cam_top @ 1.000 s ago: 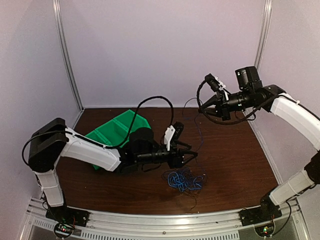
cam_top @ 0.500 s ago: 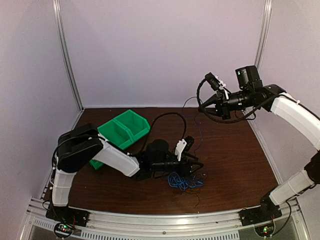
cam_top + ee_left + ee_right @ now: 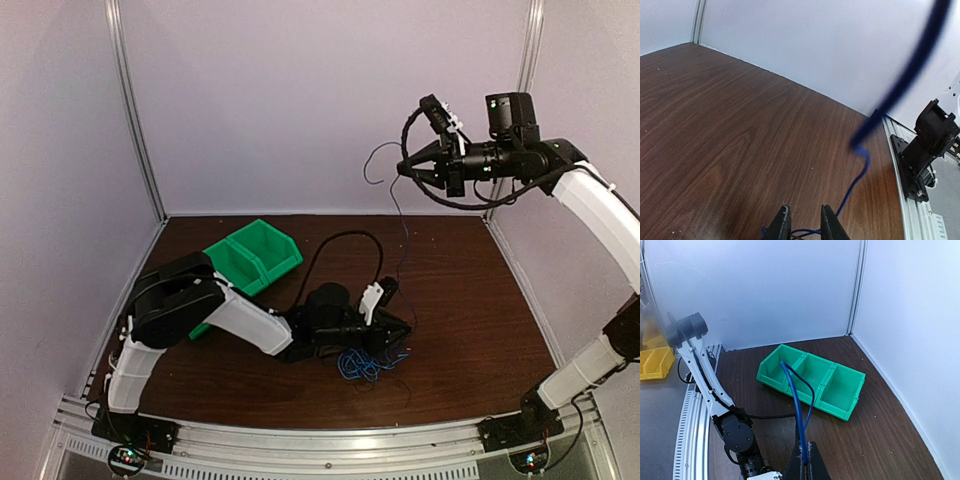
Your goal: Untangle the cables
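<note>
The cables lie as a tangled heap of thin blue and black wires [image 3: 370, 362] on the brown table, in front of centre. My left gripper [image 3: 398, 335] is down at the heap's far edge. In the left wrist view its jaws [image 3: 805, 210] stand a narrow gap apart, with a blue wire [image 3: 849, 194] crossing between them and running off to the right. My right gripper [image 3: 403, 168] is raised high at the right, shut on a blue cable [image 3: 795, 400] that loops above its tips [image 3: 804, 444]. A thin strand [image 3: 400, 230] hangs from it down toward the heap.
A green three-compartment bin [image 3: 250, 255] sits at the back left of the table, its compartments empty in the right wrist view [image 3: 835, 410]. The left arm [image 3: 735, 432] stretches low across the table. The right arm's base [image 3: 927, 145] stands at the table's edge rail.
The left arm has swung nearer and rightward, dropping its gripper into the heap while its jaws narrowed. The right gripper has lifted higher with its cable.
</note>
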`<state>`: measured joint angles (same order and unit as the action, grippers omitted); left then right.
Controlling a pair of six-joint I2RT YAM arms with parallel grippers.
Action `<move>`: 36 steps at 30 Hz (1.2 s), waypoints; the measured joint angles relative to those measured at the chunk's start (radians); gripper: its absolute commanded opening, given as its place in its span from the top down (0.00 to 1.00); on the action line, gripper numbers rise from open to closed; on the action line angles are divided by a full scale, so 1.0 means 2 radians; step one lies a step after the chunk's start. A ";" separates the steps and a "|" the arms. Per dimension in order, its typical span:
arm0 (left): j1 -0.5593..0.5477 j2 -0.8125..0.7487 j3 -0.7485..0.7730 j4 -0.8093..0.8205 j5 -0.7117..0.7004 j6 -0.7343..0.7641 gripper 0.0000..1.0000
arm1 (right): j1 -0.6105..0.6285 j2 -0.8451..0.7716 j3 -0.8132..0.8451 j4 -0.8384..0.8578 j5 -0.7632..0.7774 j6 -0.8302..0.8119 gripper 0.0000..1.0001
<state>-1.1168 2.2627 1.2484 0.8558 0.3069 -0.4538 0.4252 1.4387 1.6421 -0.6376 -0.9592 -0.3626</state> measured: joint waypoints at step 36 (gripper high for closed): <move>-0.001 0.017 0.002 -0.080 -0.068 0.010 0.82 | -0.149 0.085 0.342 0.122 -0.103 0.179 1.00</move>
<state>-1.1187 2.2967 1.2518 0.6960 0.1715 -0.4328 0.1280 1.6096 2.3260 -0.3939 -1.1660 -0.0055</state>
